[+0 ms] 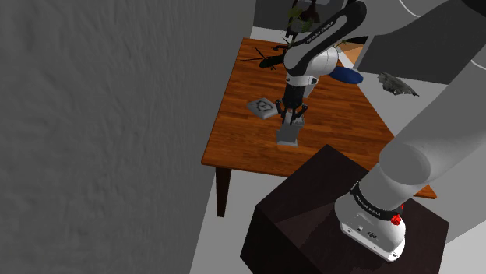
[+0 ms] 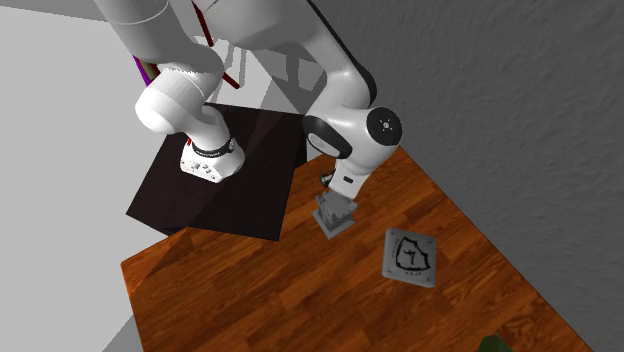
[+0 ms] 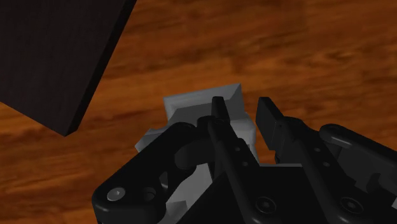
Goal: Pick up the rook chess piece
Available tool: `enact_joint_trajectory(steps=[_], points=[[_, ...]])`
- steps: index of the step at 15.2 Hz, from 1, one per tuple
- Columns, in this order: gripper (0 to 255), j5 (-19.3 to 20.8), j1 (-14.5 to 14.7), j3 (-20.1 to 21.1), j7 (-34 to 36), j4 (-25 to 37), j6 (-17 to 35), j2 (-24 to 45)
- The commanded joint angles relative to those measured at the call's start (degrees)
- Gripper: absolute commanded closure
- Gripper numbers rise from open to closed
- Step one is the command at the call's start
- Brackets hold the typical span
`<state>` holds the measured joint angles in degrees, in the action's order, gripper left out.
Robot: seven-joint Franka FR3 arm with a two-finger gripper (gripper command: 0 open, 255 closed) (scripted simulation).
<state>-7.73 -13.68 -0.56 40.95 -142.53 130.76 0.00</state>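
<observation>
Grey, square-based rook chess piece [image 1: 288, 135] looks upright on the reddish-brown wooden desk [image 1: 234, 148]. It sits near the desk edge closest to the dark boxy stand [image 1: 327, 210], about mid-frame in the shoulder view and just below and right of ctr in the second exterior view [image 2: 335, 215].

All-black jaws hang straight over it, pointing down. In the wrist view they're open w/ a moderate gap btw them, gripping nothing. The rook [image 3: 191, 108] sits just below the tips and looks shifted toward one tip rather than centred in the gap (hard to be sure from that angle).

The vertical approach makes sense. The piece is small and upright, so a top-down pinch across its body is prob. the cleanest hold, and the open stance leaves room to drop around it. My guess is that a small sideways correction is needed before closing.

Flat grey square plaque w/ a dark shield emblem [image 2: 410, 257] lies near the rook but apart from it, lower right in the second exterior view. The line of writing under the shield is unreadable. White lettering on the arm's dark band [image 1: 323, 33] can't be made out either. The plaque is far enough off not to obstruct the grasp, I'd judge.
</observation>
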Motion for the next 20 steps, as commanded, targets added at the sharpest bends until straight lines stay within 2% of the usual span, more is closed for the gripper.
enact_joint_trajectory(steps=[1, 5, 20], points=[[255, 0.0, 0.0, 0.0, 0.0, 0.0, 0.0, 0.0], [255, 0.0, -0.1, -0.1, -0.1, -0.2, 0.0, -0.1], [255, 1.3, -0.3, -0.2, 1.5, 3.7, -12.4, -8.7]])
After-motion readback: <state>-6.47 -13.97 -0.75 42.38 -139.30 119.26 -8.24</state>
